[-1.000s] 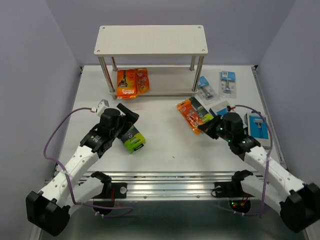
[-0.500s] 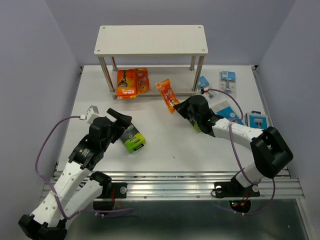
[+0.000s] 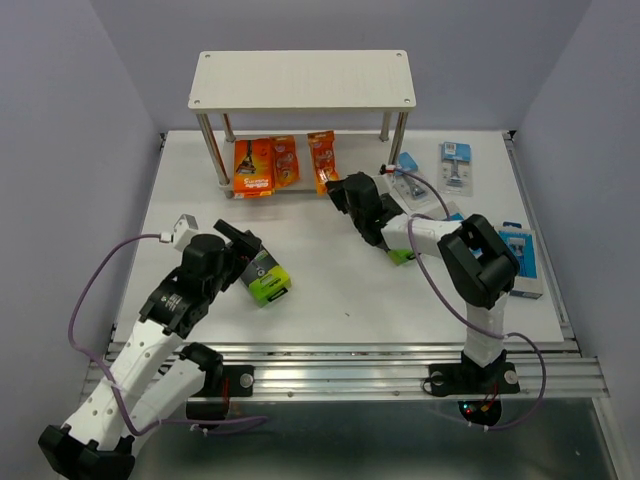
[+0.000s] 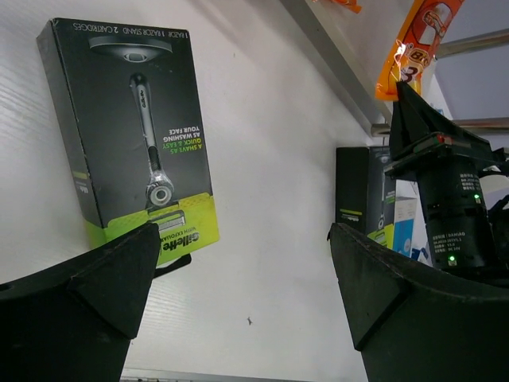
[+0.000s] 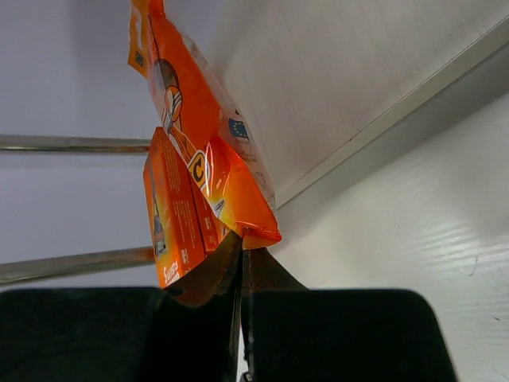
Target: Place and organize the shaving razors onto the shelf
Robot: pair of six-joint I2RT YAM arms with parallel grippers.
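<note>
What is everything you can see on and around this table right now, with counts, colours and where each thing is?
Shelf: one, whitish boards on silver posts, far centre of the table.
Table: one, white, under everything.
Orange flat packs: two, orange, on the lower board, left end.
Held orange pack: one, orange, at the lower board beside those two.
Black-and-green boxes: two, one lying by the left arm, one partly under the right arm.
Blue boxes: one clear at the table's right edge; a second seems hidden behind the right arm.
Blister cards: two, light blue, on the table right of the shelf.
Left gripper: black, open, near a black-and-green box.
Right gripper: black, shut on the held orange pack.
</note>
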